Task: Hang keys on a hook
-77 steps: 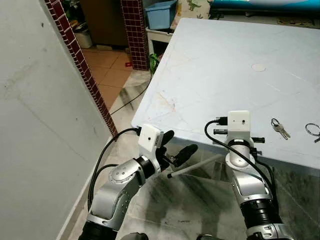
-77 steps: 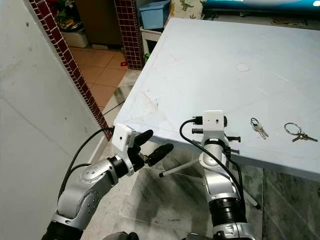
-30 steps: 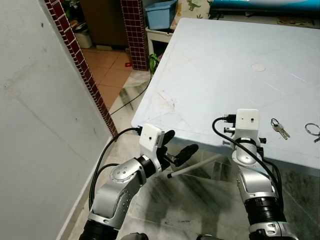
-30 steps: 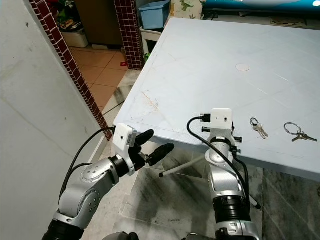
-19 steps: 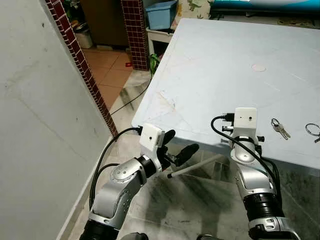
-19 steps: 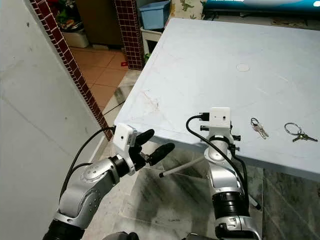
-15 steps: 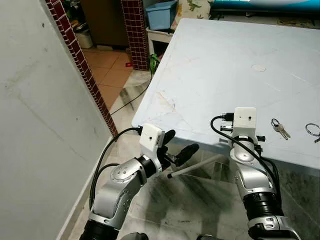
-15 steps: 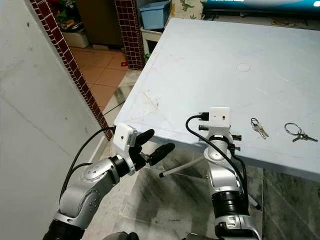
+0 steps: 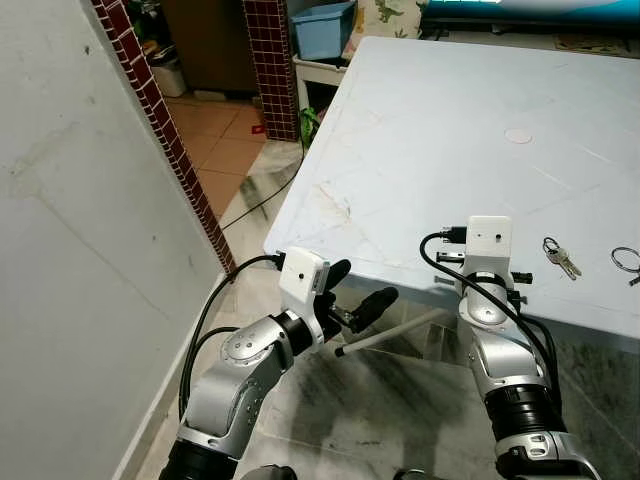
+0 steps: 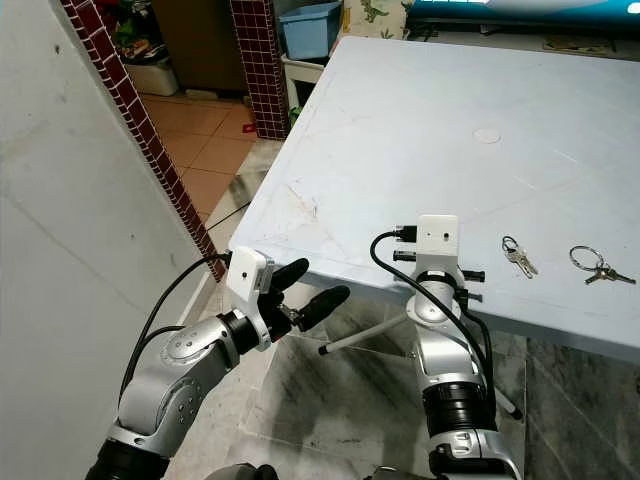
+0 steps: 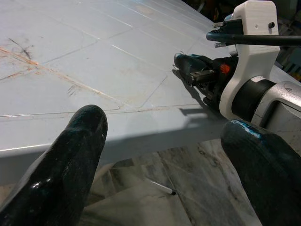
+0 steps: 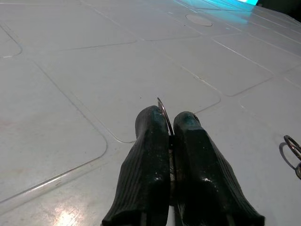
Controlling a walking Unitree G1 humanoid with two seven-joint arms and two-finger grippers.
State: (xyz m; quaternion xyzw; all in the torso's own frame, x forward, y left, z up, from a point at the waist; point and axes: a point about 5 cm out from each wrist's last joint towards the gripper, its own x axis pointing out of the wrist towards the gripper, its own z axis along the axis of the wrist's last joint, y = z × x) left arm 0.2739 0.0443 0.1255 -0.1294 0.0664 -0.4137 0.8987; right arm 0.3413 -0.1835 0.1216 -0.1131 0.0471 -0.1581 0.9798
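Nearest, the left hand (image 9: 352,303) hangs just off the front corner of the desk (image 9: 440,130), higher than its top, over the marbled floor (image 9: 380,400); its two black fingers (image 11: 61,160) stand spread wide with nothing between them. A thin grey rod (image 9: 385,334) slants under the desk just beside it.

The right hand (image 12: 168,141) lies at the desk's front edge, fingers pressed together and pinching a thin curved sliver of metal (image 12: 163,112); what that metal belongs to I cannot tell.

Further right on the desktop, a small bunch of keys (image 9: 560,256) lies flat, near the right wrist but apart from it. A second key ring (image 9: 626,260) lies beyond, at the right edge of view.

Far back: a faint round mark (image 9: 517,135) on the desk, a blue bin (image 9: 322,28), and a brick-tiled pillar (image 9: 270,60).
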